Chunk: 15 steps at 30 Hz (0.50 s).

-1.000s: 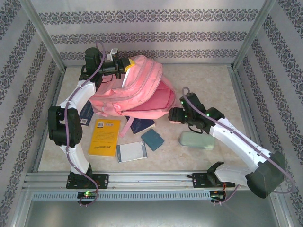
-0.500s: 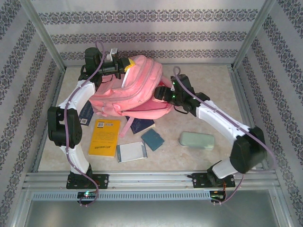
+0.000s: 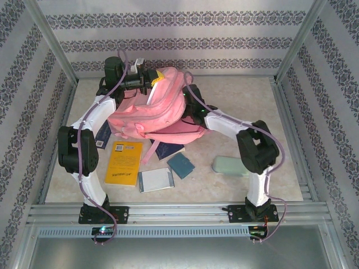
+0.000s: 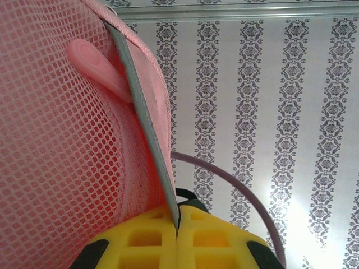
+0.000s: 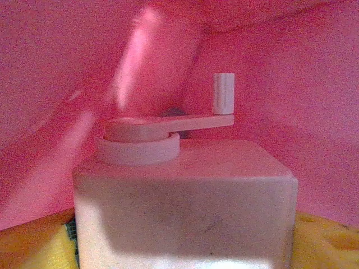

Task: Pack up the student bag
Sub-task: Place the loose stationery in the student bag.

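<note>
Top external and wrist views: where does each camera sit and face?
Top external: above, behind the bases, looking down at the table; both arms show.
Left wrist: faces the wall past the left hand, shut on pink bag trim.
Right wrist: inside the bag; right hand holds a white crank box.
Shared: the bag, in all three.

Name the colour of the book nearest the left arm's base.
The book is yellow-orange; it shows best in the top external view.
</note>
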Each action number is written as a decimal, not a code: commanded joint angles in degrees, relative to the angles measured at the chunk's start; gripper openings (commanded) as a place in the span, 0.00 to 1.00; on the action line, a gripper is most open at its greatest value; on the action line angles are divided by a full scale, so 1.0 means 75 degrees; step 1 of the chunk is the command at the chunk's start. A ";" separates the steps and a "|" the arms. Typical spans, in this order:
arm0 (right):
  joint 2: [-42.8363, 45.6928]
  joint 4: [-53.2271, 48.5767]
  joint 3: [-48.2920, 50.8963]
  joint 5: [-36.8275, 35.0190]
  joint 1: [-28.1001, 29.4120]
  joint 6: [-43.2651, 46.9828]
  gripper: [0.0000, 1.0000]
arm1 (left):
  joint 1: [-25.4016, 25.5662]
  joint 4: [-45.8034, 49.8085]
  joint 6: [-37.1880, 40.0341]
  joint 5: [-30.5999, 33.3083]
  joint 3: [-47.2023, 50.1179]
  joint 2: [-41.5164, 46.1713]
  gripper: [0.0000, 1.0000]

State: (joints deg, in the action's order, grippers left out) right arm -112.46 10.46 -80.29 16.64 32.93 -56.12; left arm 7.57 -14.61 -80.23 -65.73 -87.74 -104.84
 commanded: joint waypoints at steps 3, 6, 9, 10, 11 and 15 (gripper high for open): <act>-0.0769 0.1920 -0.0400 -0.0333 0.0379 -0.1250 0.86 | 0.0179 -0.1168 -0.0178 -0.0293 -0.0434 0.0238 0.00; -0.0895 0.1970 -0.0605 -0.0502 0.0483 -0.1125 0.98 | 0.0185 -0.1216 -0.0212 -0.0303 -0.0412 0.0210 0.00; -0.0731 0.1764 -0.0554 -0.0577 0.0485 -0.0849 0.98 | 0.0170 -0.1228 -0.0207 -0.0298 -0.0398 0.0219 0.00; -0.0614 0.1661 -0.0481 -0.0580 0.0485 -0.0683 0.98 | 0.0172 -0.1233 -0.0210 -0.0294 -0.0396 0.0221 0.00; -0.0502 0.1421 -0.0457 -0.0582 0.0484 -0.0503 0.98 | 0.0164 -0.1237 -0.0212 -0.0305 -0.0384 0.0209 0.00; 0.0048 0.0160 -0.0455 -0.0716 0.0520 0.0182 0.98 | 0.0173 -0.1218 -0.0190 -0.0306 -0.0325 0.0212 0.00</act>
State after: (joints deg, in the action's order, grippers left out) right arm -117.16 16.91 -82.54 12.88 35.42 -60.01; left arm 7.51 -15.33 -81.30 -65.36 -87.74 -105.08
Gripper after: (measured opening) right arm 0.977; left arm 0.051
